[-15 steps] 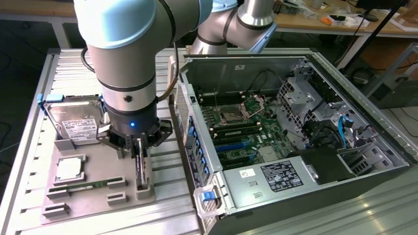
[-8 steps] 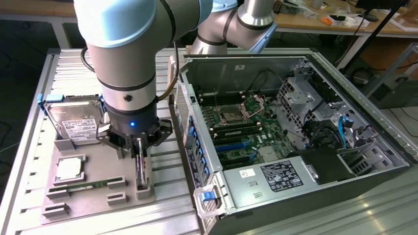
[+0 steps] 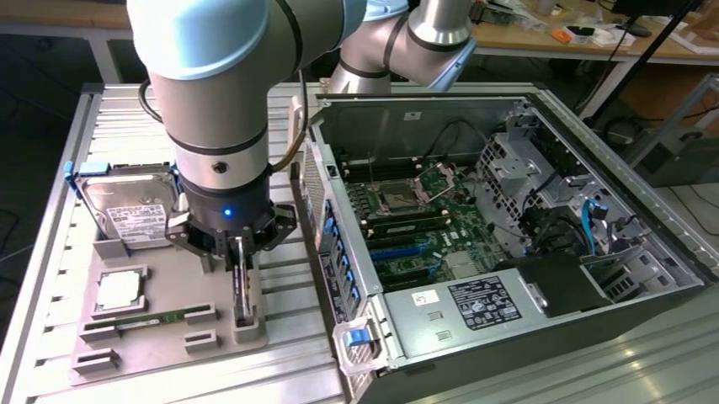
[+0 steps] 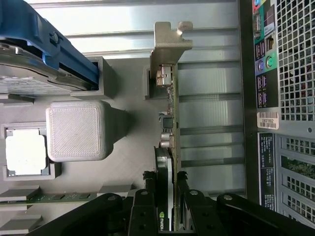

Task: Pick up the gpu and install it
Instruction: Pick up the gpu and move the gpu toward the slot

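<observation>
gpu (image 4: 172, 123): thin tan-edged card, silvery bracket at one end, stood on edge in the grey tray (image 3: 168, 352).
axis: kept level, parallel to the computer case (image 3: 337, 252) wall.
tool (image 3: 238, 254): clamped on the gpu.

Hardly any print is legible. Thin flat tan circuit card, the gpu (image 4: 175, 129): small green-and-white swirl emblem on its black cooler, NVIDIA name partly readable. Perforated grey computer case rear panel (image 4: 295, 73): tan barcode sticker (image 4: 268, 119) with a short code, characters unclear. Boxy silver hard drive (image 3: 130, 210): white label, print unreadable. Black-and-white power-supply label (image 3: 483, 301): unreadable.
</observation>
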Controlling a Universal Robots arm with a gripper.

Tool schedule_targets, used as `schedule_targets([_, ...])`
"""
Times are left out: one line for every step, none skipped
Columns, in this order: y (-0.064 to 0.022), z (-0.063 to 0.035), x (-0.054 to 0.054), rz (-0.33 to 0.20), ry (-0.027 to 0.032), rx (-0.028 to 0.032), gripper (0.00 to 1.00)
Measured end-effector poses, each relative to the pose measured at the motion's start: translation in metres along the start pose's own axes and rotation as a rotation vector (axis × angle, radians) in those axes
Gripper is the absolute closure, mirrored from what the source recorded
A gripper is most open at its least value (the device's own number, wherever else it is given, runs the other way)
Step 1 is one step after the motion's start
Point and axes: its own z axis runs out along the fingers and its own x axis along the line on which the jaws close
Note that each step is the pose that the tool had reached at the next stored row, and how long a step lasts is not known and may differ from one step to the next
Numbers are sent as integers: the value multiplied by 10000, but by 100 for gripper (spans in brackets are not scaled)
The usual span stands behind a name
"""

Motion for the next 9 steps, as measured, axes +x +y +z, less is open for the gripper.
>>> schedule_targets([0, -1, 0, 1, 1, 0, 73])
schedule_targets([0, -3, 0, 0, 2, -1, 73])
schedule_targets([0, -4, 0, 0, 3, 0, 73])
schedule_targets([0, -15, 0, 0, 14, 1, 73])
schedule_targets([0, -15, 0, 1, 16, 1, 73])
schedule_targets([0, -15, 0, 1, 17, 1, 73])
schedule_targets([1, -16, -1, 1, 19, 0, 73])
schedule_targets([1, -20, -1, 1, 22, 1, 73])
schedule_targets([0, -25, -1, 0, 24, 3, 73])
